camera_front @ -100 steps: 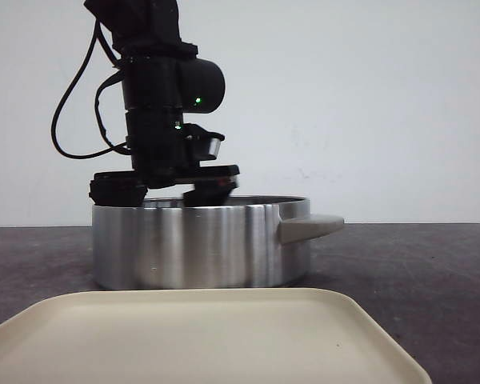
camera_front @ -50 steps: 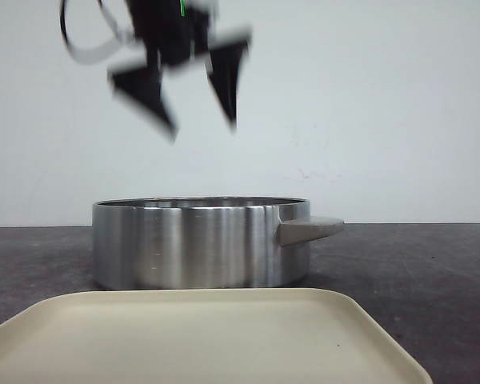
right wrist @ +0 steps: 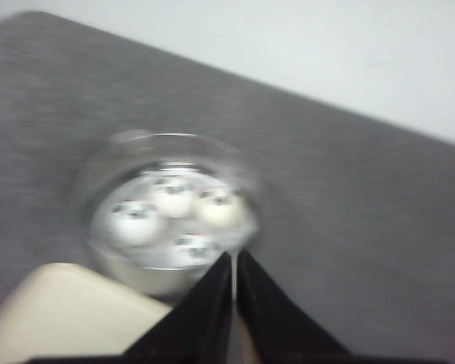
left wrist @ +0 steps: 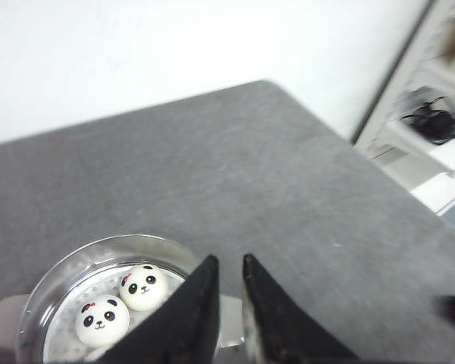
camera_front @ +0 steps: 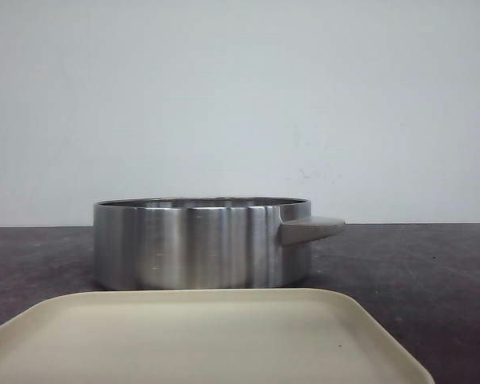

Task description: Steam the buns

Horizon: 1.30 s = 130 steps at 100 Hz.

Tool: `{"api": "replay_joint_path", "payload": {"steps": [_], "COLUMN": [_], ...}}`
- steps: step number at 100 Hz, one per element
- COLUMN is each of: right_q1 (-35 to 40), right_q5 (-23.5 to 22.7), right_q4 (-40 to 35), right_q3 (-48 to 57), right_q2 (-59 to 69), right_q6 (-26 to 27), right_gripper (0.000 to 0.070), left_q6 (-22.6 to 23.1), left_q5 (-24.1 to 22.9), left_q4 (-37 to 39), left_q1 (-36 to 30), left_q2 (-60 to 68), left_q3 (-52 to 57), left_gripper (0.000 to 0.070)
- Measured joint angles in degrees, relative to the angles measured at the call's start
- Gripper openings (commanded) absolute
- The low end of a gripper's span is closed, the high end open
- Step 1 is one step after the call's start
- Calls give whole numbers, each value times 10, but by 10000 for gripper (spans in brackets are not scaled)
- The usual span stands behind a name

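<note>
the buns (right wrist: 171, 216) sit inside the shiny metal pot (camera_front: 200, 244), and four of them show in the right wrist view, all close together on the pot's floor. that picture is blurry, so their faces are only dark smudges. the left wrist view shows just two of them clearly, each white and round with black panda eyes and a little smile, lying side by side and touching.

in the front view the pot stands on the dark bench (camera_front: 416, 264), and its pale handle (camera_front: 310, 230) sticks out to one side. the buns are hidden behind the pot's wall there. a cream tray (camera_front: 200, 336) lies on the bench just in front of the pot, nearer the camera.

the left pincer (left wrist: 229, 303) is up above the bench, beside the pot. its two black fingers (left wrist: 193, 311) stand a little apart with a small gap between them, and nothing is in the gap.

the right pincer (right wrist: 233, 292) is up above the pot's near edge and the tray. its fingers are pressed almost together with only a thin slit, and it holds nothing.
</note>
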Motion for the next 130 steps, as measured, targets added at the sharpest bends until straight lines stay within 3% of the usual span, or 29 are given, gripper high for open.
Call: {"api": "replay_joint_path", "payload": {"steps": [15,24,29,38,64,130], "right_q1": [0,0,0,1,1,1], "right_q5": [-133,-228,-253,-260,-262,-262], "right_q4": [209,321,367,419,422,422], "right_q3": [-107,-139,-143,-143,-143,-143], "right_q2": [-18,-12,-5,6,11,11], "right_q6": [-51,-106,-127,-147,-159,-160], "right_gripper": [11,10,10,10,10,10], "left_q6": [0,-23,-41,-80,-156,-195], "left_q5": [-95,-134,-149,-158,-159,-159], "left_q4": [-59,-63,-63,-70,-140,-110], "left_q1": [-65,-87,-92,-93,-93,-93], "left_q2": [-98,-158,-190,-239,-305,-308], "left_q3": [-67,-138,-177,-237,-268,-268], "left_gripper": [9,10,10,10,12,16]}}
